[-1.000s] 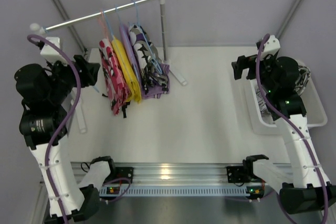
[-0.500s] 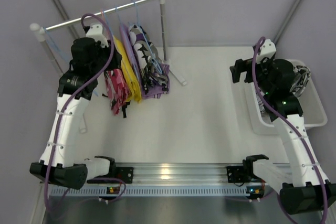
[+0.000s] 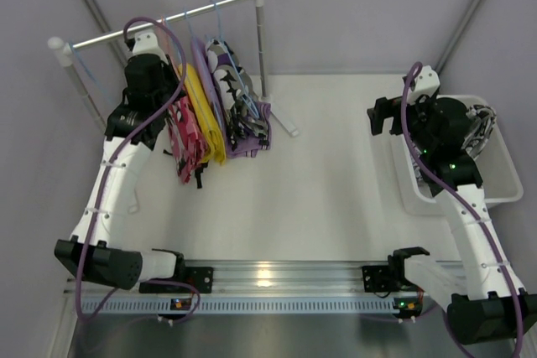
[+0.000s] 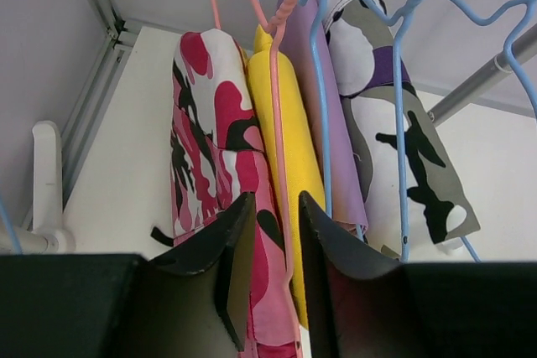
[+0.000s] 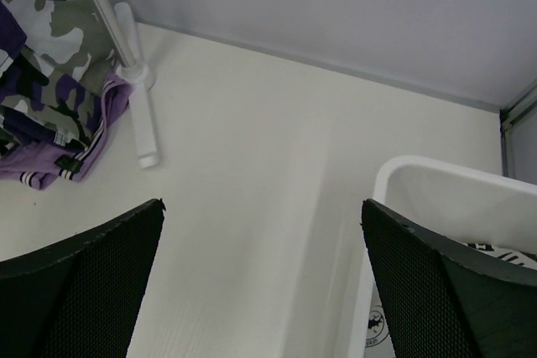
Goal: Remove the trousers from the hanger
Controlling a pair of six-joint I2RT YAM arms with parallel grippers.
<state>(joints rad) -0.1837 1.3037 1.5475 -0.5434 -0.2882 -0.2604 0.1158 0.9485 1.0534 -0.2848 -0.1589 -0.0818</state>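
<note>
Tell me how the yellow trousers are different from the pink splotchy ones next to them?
The yellow trousers are one plain colour; the pink trousers have red, black and white blotches. The pink trousers hang at the end of the row; the yellow trousers sit between them and a purple pair. Both hang draped over hangers, side by side.

The left pincer [image 4: 275, 200] has swung over to the red-pink blotched cloth trousers [image 4: 205, 115]. It may be touching them.
</note>
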